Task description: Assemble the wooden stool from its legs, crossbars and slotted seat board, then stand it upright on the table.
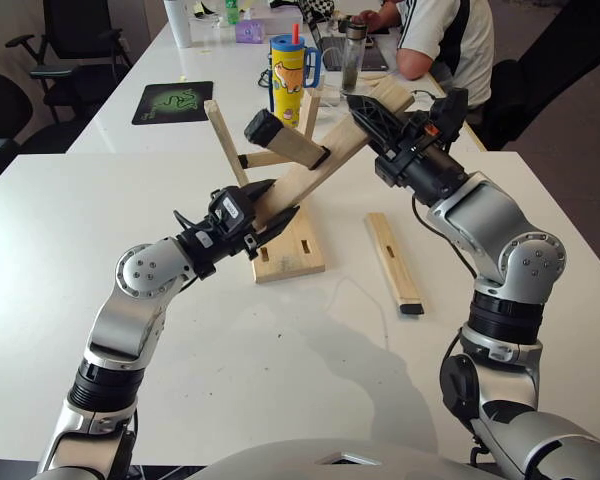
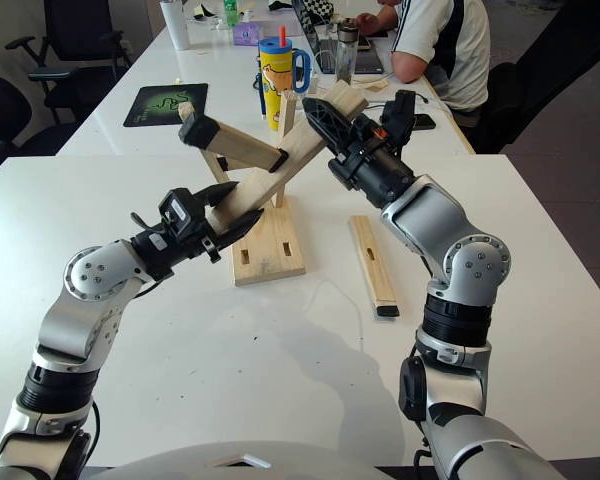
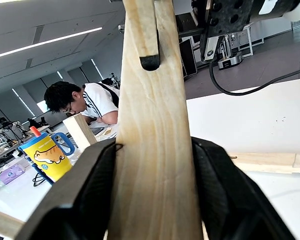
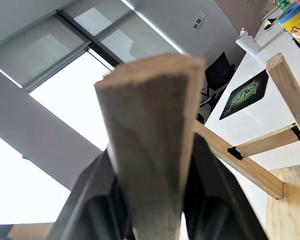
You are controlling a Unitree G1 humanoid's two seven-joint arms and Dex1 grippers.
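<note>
— Could any writing be read on the tables?

— No, none was legible.

— What about the black mat (image 1: 172, 102) on the far table?

— It bore a green emblem, a drawn shape only. I could make out no letters on it.

— And the yellow mug (image 1: 292, 78) with the blue handle?

— A cartoon figure was printed on its side. If there was lettering near it, it was too small to tell.

— The small purple box (image 1: 250, 30) behind the mug?

— It had a pale label, but the print on it was too small to read.
</note>
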